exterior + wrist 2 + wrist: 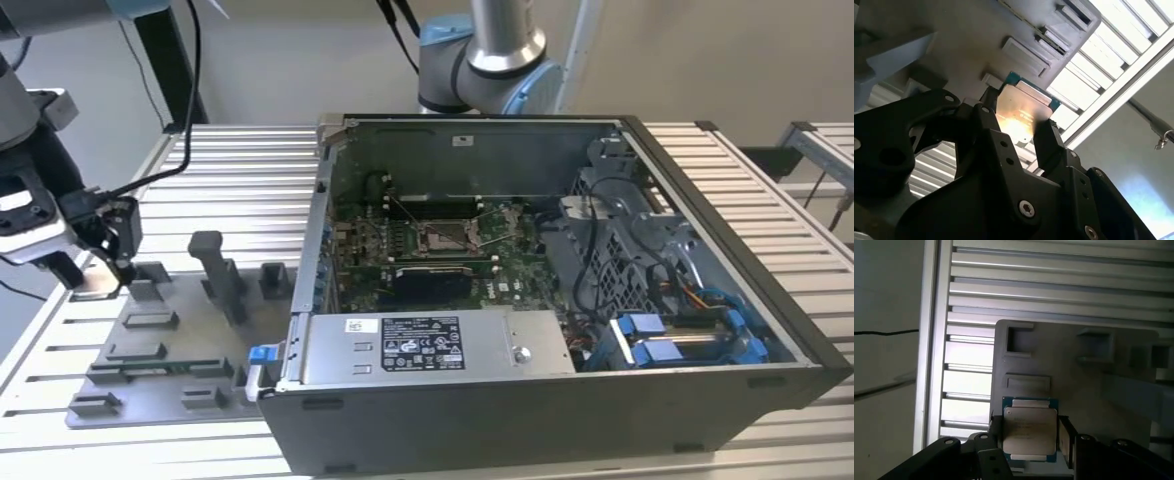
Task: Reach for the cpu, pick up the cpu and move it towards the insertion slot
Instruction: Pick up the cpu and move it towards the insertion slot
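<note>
**Desk:** What has the arm got?

**Photographer:** The gripper [91, 275] hangs at nine o'clock in the exterior view, low over a grey plastic fixture plate [1079, 390] on the slatted aluminium bench [1054, 290]. Its black jaws are clamped on the cpu [1030, 432], pressing two opposite edges. Both wrist views show the chip pinched flat between them.

**Desk:** Lifted, or sitting in its pocket?

**Photographer:** Lifted. The plate lies below the chip, with a gap between them. I would judge the grasp made and the carry already begun.

**Desk:** Where is it bound for?

**Photographer:** The insertion slot [447, 236], a square silver-framed socket on the green motherboard [514, 268]. It lies at about three o'clock from the jaws in the exterior view, well apart. The sheet-metal side wall of the open computer case [534, 400] rises between chip and socket.

**Desk:** And the chip itself?

**Photographer:** Thin and close to square, so it has no long axis worth naming. A dull silvery metal lid, catching a warm glare in the second wrist view, sits on a teal-green board that shows as a narrow rim. The plate is matt grey, with rectangular pockets and upright blocks. The bench is ribbed, pale metal.
</note>
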Motion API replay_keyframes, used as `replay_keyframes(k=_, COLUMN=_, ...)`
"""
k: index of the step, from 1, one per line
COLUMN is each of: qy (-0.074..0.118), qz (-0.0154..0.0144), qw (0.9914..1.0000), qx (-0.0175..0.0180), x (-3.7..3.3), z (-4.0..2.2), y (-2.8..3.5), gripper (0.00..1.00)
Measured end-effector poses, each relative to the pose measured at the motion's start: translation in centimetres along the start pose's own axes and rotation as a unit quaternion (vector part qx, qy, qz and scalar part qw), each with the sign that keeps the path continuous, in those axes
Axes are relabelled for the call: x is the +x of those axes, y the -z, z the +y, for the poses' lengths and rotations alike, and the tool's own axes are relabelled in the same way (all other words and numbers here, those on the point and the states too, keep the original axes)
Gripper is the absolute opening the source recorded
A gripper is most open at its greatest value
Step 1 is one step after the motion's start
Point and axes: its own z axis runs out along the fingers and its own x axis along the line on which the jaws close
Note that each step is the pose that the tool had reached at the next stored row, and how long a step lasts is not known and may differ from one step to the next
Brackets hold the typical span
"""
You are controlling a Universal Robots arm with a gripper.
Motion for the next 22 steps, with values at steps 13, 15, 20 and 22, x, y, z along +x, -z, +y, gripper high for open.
replay_keyframes(k=13, qy=0.000, qz=0.0000, qw=1.00000, qx=0.0009, x=-0.01, z=0.11, y=3.08, gripper=0.00)
replay_keyframes(k=15, qy=0.000, qz=0.0000, qw=1.00000, qx=0.0011, x=0.00, z=0.13, y=3.53, gripper=0.00)
replay_keyframes(k=20, qy=0.000, qz=0.0000, qw=1.00000, qx=0.0014, x=-0.01, z=0.17, y=4.65, gripper=0.00)
replay_keyframes(k=22, qy=0.000, qz=0.0000, qw=1.00000, qx=0.0016, x=-0.01, z=0.18, y=5.08, gripper=0.00)
